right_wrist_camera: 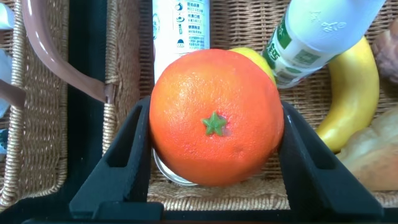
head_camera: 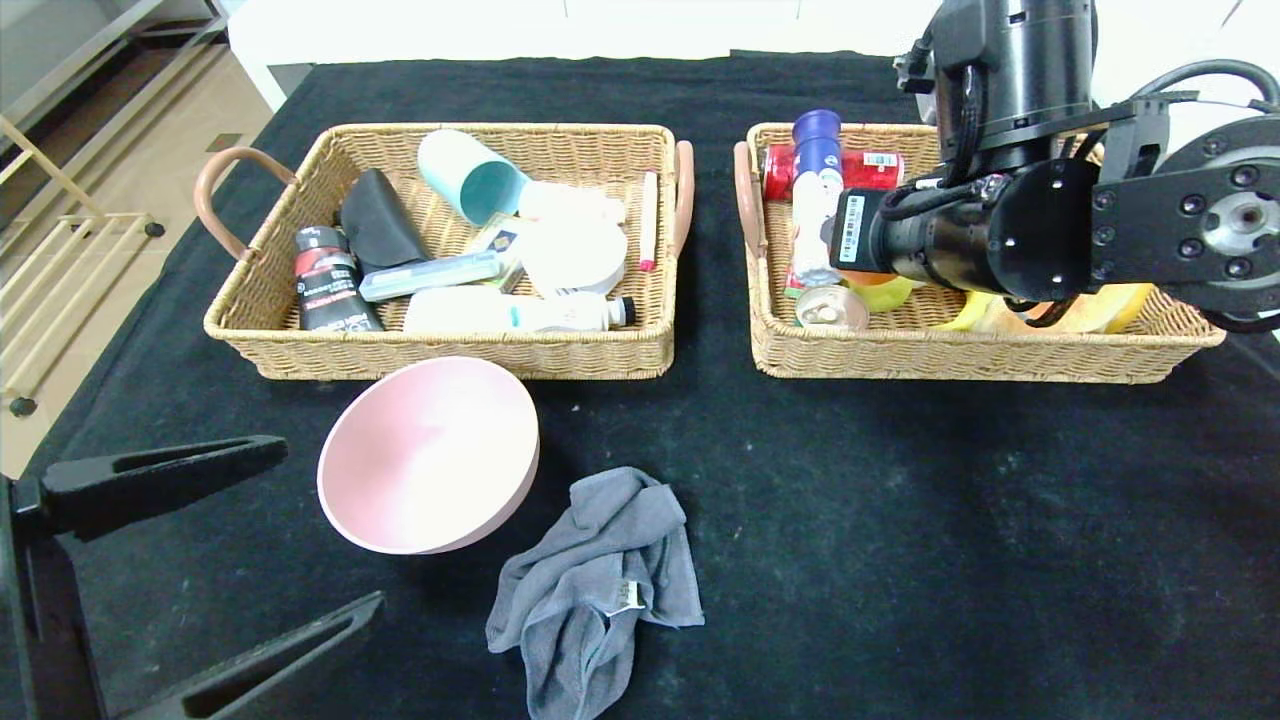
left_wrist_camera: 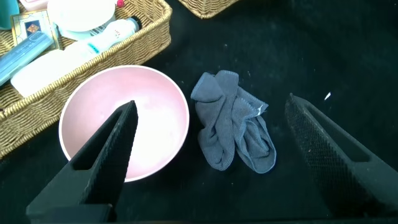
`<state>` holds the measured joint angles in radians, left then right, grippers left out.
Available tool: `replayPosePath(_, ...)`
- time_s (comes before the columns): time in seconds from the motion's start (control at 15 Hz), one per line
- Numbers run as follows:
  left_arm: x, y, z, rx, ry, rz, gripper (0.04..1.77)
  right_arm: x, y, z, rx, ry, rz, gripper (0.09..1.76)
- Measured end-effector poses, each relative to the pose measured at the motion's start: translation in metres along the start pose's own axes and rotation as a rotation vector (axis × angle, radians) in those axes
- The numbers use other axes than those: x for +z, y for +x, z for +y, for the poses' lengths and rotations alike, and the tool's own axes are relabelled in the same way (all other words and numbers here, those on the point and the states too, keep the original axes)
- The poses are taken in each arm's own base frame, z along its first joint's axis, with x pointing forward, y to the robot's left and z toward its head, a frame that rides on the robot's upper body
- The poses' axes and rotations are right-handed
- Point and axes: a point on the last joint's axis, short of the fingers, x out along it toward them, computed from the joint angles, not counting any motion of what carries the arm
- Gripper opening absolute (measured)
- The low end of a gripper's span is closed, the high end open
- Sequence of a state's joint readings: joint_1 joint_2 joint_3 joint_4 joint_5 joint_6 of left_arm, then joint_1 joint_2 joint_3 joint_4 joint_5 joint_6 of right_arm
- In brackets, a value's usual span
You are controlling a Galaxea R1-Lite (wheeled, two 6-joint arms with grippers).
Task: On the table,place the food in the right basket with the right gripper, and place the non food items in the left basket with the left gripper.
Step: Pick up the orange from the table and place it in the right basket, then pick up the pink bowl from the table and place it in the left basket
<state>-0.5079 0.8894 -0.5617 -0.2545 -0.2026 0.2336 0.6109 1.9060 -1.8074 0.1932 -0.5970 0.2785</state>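
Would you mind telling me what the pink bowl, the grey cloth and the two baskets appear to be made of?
The pink bowl looks like matte plastic or melamine: smooth, even, without gloss. The grey cloth seems soft microfibre or terry, judging by its limp folds and sewn tag. The left basket and right basket show woven wicker strands, natural or synthetic.

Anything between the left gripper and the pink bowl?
Nothing: in the left wrist view the open left gripper looks straight at the pink bowl, with the left basket and black table around; grey cloth lies beside it.
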Motion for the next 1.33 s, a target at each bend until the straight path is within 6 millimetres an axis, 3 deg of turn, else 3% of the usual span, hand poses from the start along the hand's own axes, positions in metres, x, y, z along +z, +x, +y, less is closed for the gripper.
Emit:
replayPosePath(0.13, -0.0001, 0.0000, 0.0000, 0.000, 0.000, 0.000, 1.72, -0.0017, 0.0008, 0.0017, 0.003, -0.003, 0.004, 1.21)
replayPosePath(0.73, -0.0006, 0.0003, -0.0001, -0.001, -0.001, 0.003, 1.72, -0.0032, 0.0000, 0.0031, 0.008, -0.004, 0.009, 1.55)
replayPosePath(1.33, -0.0011, 0.0004, -0.0002, -0.001, -0.001, 0.005, 1.72, -0.0018, -0.0057, 0.0045, 0.019, -0.003, 0.007, 1.66)
